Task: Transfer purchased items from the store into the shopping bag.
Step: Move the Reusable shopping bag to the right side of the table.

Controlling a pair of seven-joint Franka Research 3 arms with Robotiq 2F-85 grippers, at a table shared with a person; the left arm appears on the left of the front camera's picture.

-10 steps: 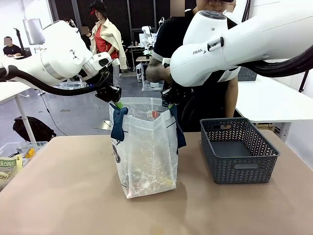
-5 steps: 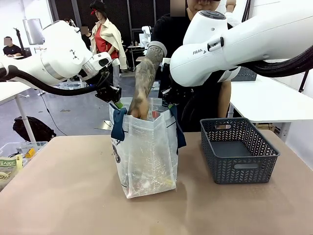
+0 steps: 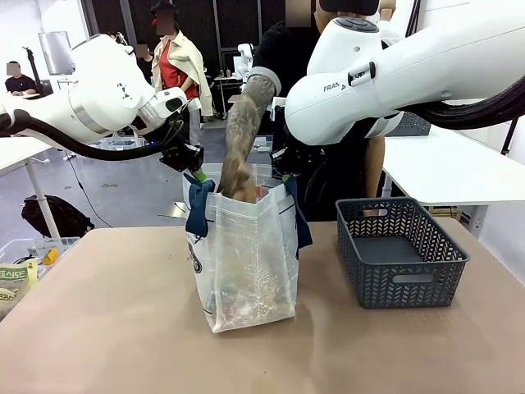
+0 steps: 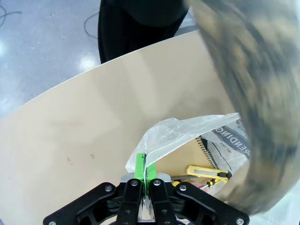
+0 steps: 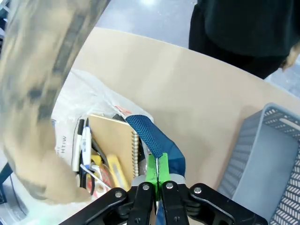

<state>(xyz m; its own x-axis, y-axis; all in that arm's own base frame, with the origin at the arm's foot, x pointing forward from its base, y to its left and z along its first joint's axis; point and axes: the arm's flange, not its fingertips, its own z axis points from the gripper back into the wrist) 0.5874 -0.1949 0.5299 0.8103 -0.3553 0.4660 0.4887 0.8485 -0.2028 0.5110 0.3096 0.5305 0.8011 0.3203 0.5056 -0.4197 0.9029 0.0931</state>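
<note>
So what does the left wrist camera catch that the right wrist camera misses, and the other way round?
Left wrist view: the left gripper pinched shut on the shopping bag at its clear plastic rim. Right wrist view: the right gripper shut on the navy strap handle, and the grey basket beside the bag. Both: the person's forearm reaching into the bag, a spiral notebook inside it, and the tan table.

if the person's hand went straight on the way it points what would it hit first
The hand points down into the shopping bag; likely first the items beside the spiral notebook, though blur hides depth.
</note>
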